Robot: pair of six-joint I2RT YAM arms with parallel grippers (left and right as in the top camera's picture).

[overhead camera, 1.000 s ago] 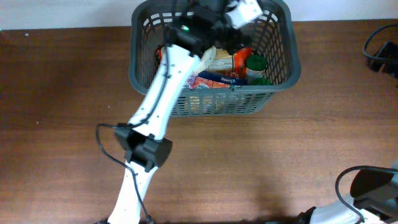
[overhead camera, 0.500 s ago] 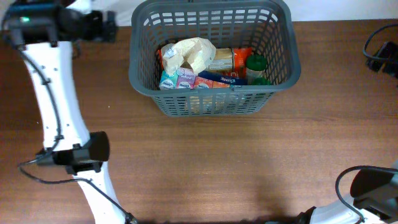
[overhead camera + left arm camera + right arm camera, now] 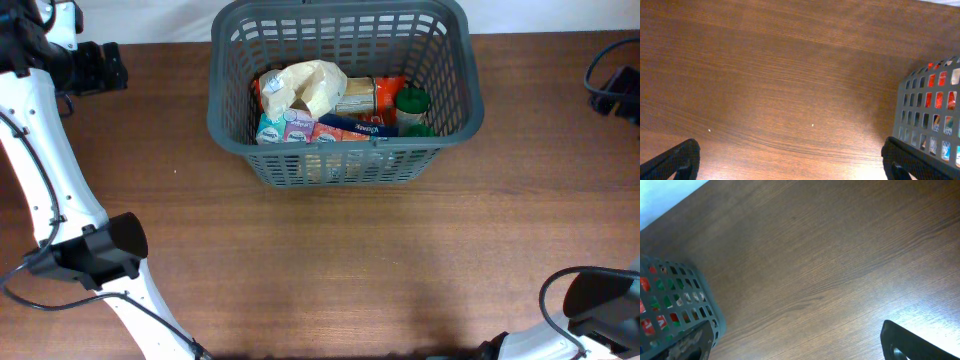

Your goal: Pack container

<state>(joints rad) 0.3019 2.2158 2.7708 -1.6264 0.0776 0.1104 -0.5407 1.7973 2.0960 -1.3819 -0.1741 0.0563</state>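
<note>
The dark grey slotted basket (image 3: 228, 120) stands at the back middle of the table. It holds a cream bag (image 3: 310, 85), an orange packet (image 3: 372, 95), a green-capped bottle (image 3: 411, 101) and blue and teal packs (image 3: 300, 128). Its corner shows in the left wrist view (image 3: 932, 115) and in the right wrist view (image 3: 675, 305). My left gripper (image 3: 105, 66) is at the back left, well left of the basket, open and empty over bare wood (image 3: 790, 160). My right gripper (image 3: 800, 345) is open and empty over bare wood; only the right arm's base (image 3: 600, 300) and the gripper's edge show overhead.
A black cable (image 3: 610, 80) on the right arm hangs above the right edge of the table. The left arm's white links (image 3: 40, 170) run down the left side. The brown wooden table (image 3: 350, 260) spreads in front of the basket.
My left arm has swung out of the basket and far to the left, to the table's back left corner. The cream bag now lies in the basket. The right arm has not moved.
</note>
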